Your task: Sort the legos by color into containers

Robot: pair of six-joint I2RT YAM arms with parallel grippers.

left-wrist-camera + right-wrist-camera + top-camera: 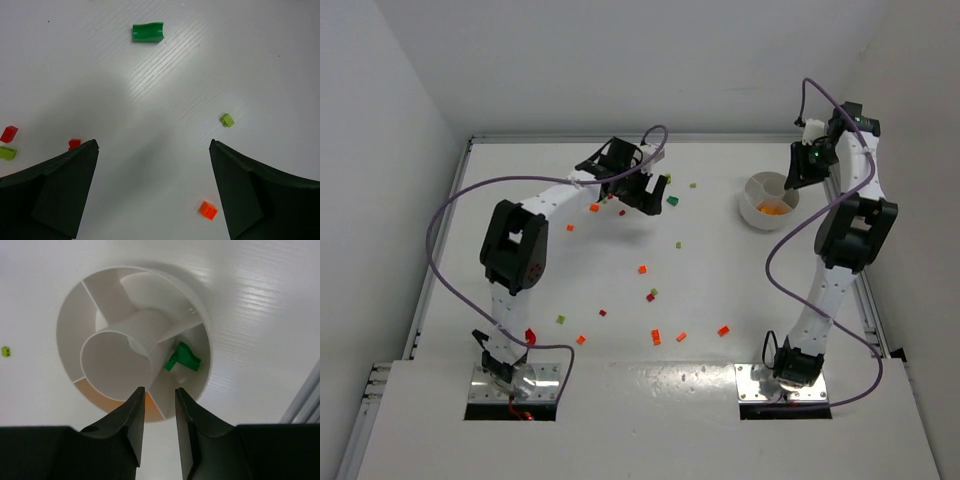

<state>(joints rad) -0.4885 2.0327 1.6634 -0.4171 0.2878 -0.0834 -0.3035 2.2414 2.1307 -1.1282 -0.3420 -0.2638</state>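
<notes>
— Right gripper [157,390]?
— Parted narrowly, gripping nothing, poised over dish [67,335] rim.
— Hidden?
— Orange section [102,400], cut off behind fingertips [136,410]; contents uncountable. One green lego [184,357] beside central well [115,365].
— Left gripper [153,145]?
— Spread wide above loose legos [227,120]: two red, two lime, one green, one orange; one red half-covered.

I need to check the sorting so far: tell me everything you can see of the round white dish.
The dish is round, white and plastic-looking. It stands upright toward the far right of the table. Thin walls split it into compartments around a central round well, which looks empty. One compartment holds a green lego, another orange legos. The right gripper hangs over its right rim, jaws slightly apart, gripping nothing.
</notes>
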